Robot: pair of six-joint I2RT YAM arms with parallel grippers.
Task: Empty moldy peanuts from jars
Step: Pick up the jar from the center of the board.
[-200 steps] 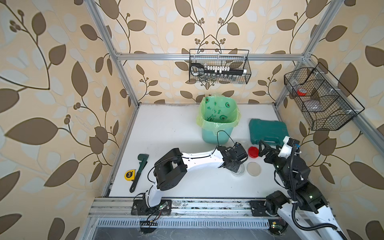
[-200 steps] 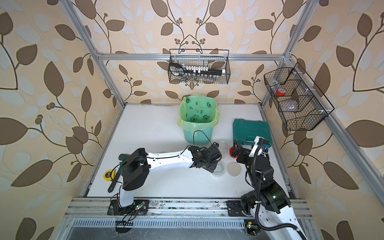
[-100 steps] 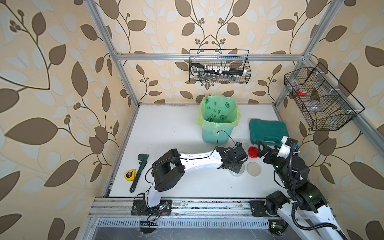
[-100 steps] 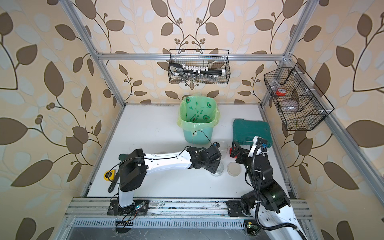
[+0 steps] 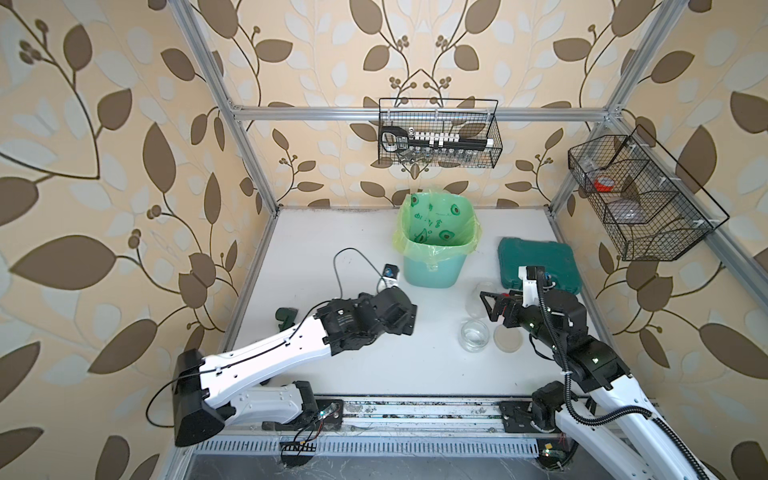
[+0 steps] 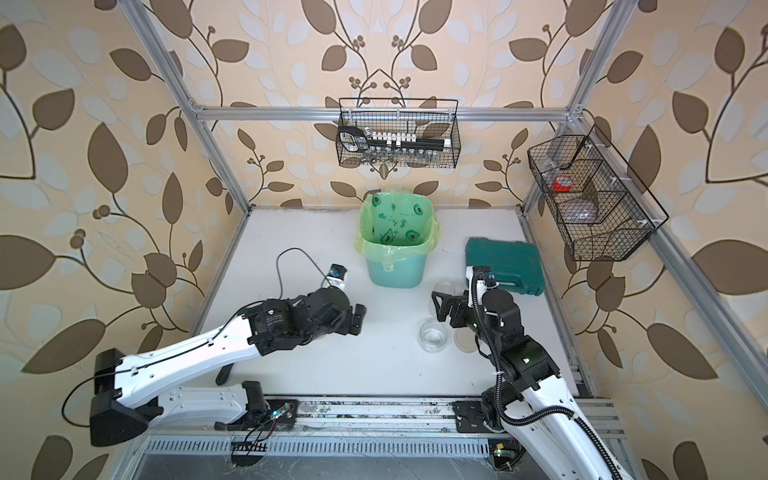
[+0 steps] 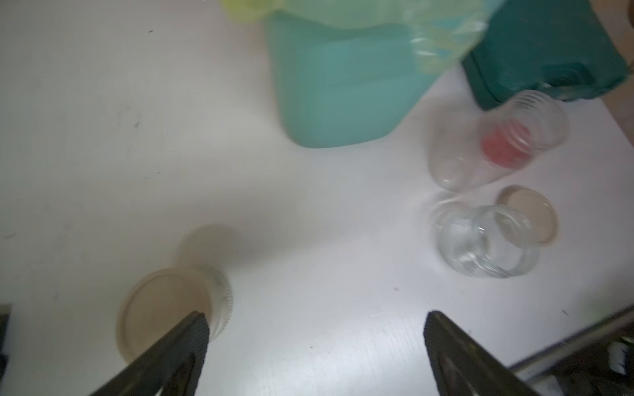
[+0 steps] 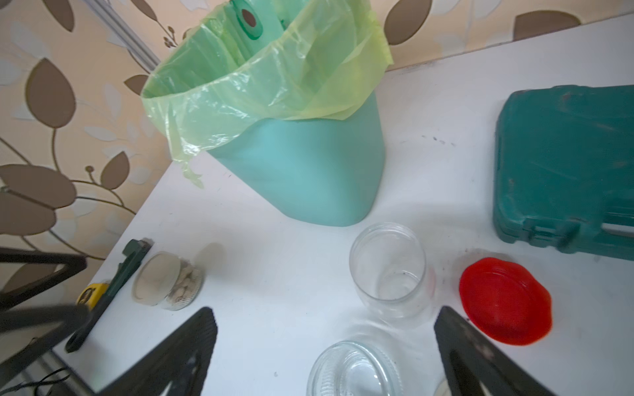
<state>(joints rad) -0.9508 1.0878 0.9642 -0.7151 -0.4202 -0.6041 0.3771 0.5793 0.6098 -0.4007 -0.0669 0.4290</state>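
A squat clear jar (image 5: 474, 334) (image 6: 433, 334) stands empty and lidless, its beige lid (image 5: 508, 340) flat beside it. Behind it is the taller jar (image 5: 478, 297) (image 8: 387, 271), also empty, with its red lid (image 8: 504, 301) on the table. A third jar (image 8: 168, 281) (image 7: 171, 308), still lidded, holds the moldy peanuts (image 8: 185, 284); my left arm hides it in both top views. My left gripper (image 5: 409, 320) (image 7: 315, 329) is open over bare table, one finger next to the lidded jar. My right gripper (image 5: 488, 303) (image 8: 324, 329) hangs open above the squat empty jar (image 8: 353, 370).
The mint-green bin (image 5: 434, 266) with its green bag stands at the back middle. A dark green case (image 5: 536, 262) lies to its right. A green wrench (image 8: 116, 284) and yellow tape measure (image 8: 91, 291) lie at the left edge. Wire baskets (image 5: 438, 139) (image 5: 640, 199) hang on the walls.
My left gripper has opened, let go of the squat empty jar and drawn back to the left. The jar stays by its lid. The right arm has moved a little to the left and lower.
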